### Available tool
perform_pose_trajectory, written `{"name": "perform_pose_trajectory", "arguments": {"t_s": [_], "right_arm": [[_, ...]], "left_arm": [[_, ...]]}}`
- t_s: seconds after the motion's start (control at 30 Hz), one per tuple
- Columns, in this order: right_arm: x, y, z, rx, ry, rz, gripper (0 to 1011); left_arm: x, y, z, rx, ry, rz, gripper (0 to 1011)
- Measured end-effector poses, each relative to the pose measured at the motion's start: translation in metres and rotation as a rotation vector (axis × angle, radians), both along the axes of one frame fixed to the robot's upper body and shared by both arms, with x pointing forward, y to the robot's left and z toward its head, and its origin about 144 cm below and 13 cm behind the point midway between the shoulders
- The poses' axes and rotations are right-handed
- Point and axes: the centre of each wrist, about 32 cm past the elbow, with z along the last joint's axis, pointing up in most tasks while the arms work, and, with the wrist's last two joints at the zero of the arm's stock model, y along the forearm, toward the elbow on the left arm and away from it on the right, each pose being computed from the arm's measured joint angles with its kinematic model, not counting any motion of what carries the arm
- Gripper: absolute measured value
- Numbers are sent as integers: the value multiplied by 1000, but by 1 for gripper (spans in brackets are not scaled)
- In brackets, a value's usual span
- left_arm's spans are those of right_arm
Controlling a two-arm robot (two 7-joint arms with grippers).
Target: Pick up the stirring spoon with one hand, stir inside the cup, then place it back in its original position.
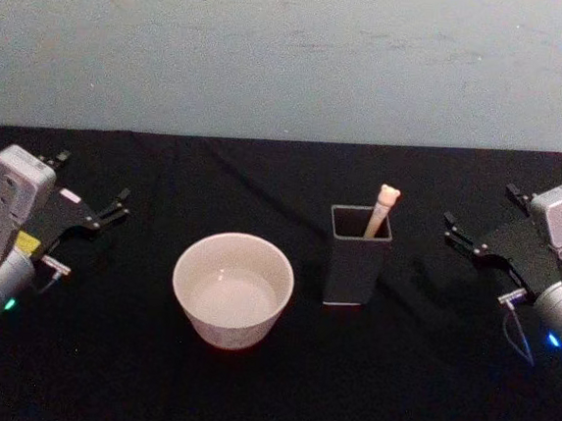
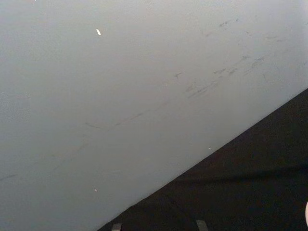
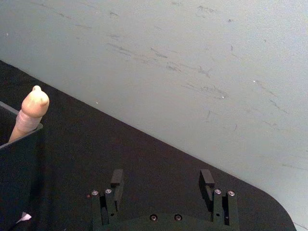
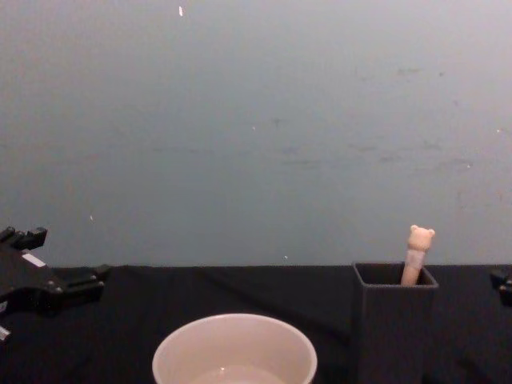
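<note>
Stirring spoon: The stirring spoon [image 1: 384,208] [image 3: 30,113] [image 4: 416,254] stood in the dark grey square holder [image 1: 356,271] [image 4: 395,336]. It leaned toward the holder's far right corner. Its cream handle and tiny bear head poked above the rim, and the lower shaft was hidden inside.

Cup: The wide cream-white cup [image 1: 231,332] [image 4: 184,360] sat upright on the worktop [image 1: 99,372], just left of the holder and a little nearer the robot. The two did not touch.

Left gripper: The left gripper [image 1: 95,177] [image 4: 72,254] hung over the worktop's left side, well apart from the cup. Its black fingers were spread and held nothing.

Right gripper: The right gripper [image 1: 480,205] [image 3: 161,177] waited on the right side, clear of the holder. Its fingers were parted and empty and pointed inward toward the middle.

Writing: A yellow sticker [image 1: 28,242] and a small white label [image 1: 70,195] showed on the left arm's housing. Their print was too small to read.

Lights: A green light [image 1: 7,303] glowed on the left wrist and a blue light [image 1: 550,340] on the right.

Setting: A black cloth covered the worktop, and behind it rose a pale, scuffed wall [image 1: 295,54].
</note>
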Motion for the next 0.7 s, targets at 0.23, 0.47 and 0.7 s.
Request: {"name": "perform_pose_trajectory", "arguments": {"t_s": [0.23, 0.47, 0.7], "right_arm": [[0, 0, 0, 0, 0, 0, 1003], [0, 0, 0, 0, 0, 0, 1003], [0, 0, 0, 0, 0, 0, 1003]], "left_arm": [[0, 0, 0, 0, 0, 0, 1001], [0, 0, 0, 0, 0, 0, 1001], [0, 0, 0, 0, 0, 0, 1001]]}}
